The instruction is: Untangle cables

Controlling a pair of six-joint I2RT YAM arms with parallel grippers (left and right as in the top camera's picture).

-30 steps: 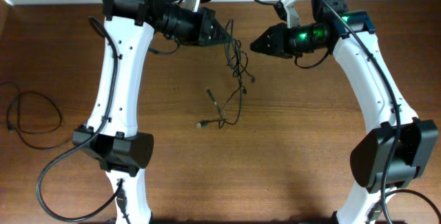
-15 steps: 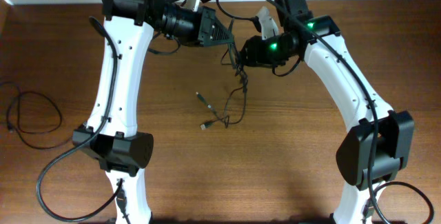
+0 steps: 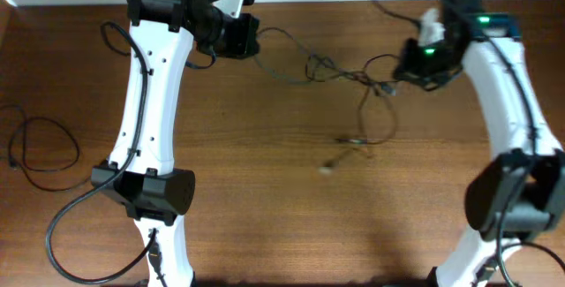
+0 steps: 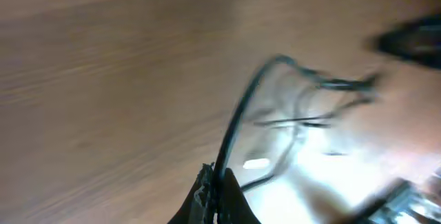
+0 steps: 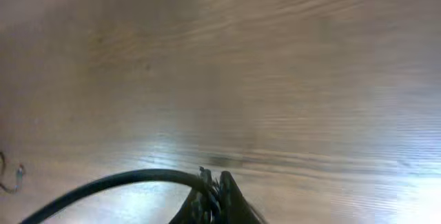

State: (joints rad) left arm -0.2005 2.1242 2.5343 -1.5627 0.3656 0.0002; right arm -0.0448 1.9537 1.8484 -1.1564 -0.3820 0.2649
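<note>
Where the wooden table [image 3: 265, 234] nears its 12 o'clock edge:

**Item 1: cables [image 3: 340, 73].** Thin black cords, several strands. They are drawn out in one sagging line from 11 o'clock to 2 o'clock of the table's middle. A small knot of crossed strands sits near the 2 o'clock end. From the knot a slack loop drops toward the middle of the table. It ends in a pale, blurred plug end [image 3: 326, 170] on the wood. Whether the stretched line touches the table cannot be told.

**Item 2: room.** The far edge lies close behind both grippers at 12 o'clock. Broad open wood runs from the middle to 6 o'clock, between the left arm [image 3: 146, 119] and the right arm [image 3: 508, 101]. A stray black lead [image 3: 40, 150] is looped near the 9 o'clock edge, well apart from the cables.

**Item 3: left gripper [image 3: 254, 43].** It sits at 11 o'clock, with its jaws closed on one end of the cables. In the left wrist view the left gripper [image 4: 215, 186] pinches a cord [image 4: 238, 117]. The cord rises from the tips, bends over toward 2 o'clock and fans into thinner, blurred strands.

**Item 4: right gripper [image 3: 399, 68].** It sits at 2 o'clock, with its jaws closed on the other end, just beside the knot. In the right wrist view one black cord [image 5: 117, 180] leaves the right gripper [image 5: 215, 189] toward 9 o'clock, low over the wood.
</note>
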